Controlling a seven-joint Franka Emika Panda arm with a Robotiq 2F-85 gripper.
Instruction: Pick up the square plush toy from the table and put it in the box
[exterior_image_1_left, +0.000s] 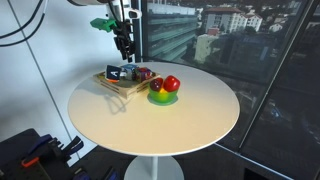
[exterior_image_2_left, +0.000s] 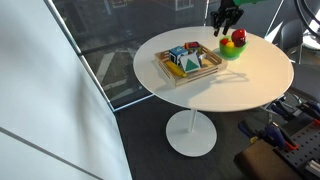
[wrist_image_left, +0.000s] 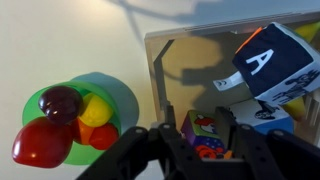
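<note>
My gripper (wrist_image_left: 198, 150) is part open above the square plush toy (wrist_image_left: 197, 128), a small patchwork cube with purple, white, red and green patches. The toy lies in the box (wrist_image_left: 160, 70), a shallow light-wood tray. In both exterior views the gripper (exterior_image_1_left: 123, 45) (exterior_image_2_left: 225, 20) hangs well above the round white table, with the box (exterior_image_1_left: 118, 86) (exterior_image_2_left: 190, 72) below it. The toy itself is small but visible in the exterior views.
A black-and-white cube with a letter A (wrist_image_left: 270, 65) and other soft cubes (exterior_image_2_left: 180, 57) lie in the box. A round green bowl (wrist_image_left: 115, 95) (exterior_image_1_left: 163, 98) (exterior_image_2_left: 232, 53) with red and yellow toy fruit (wrist_image_left: 42, 145) stands right beside the box. The table's edge (exterior_image_1_left: 200, 140) is near.
</note>
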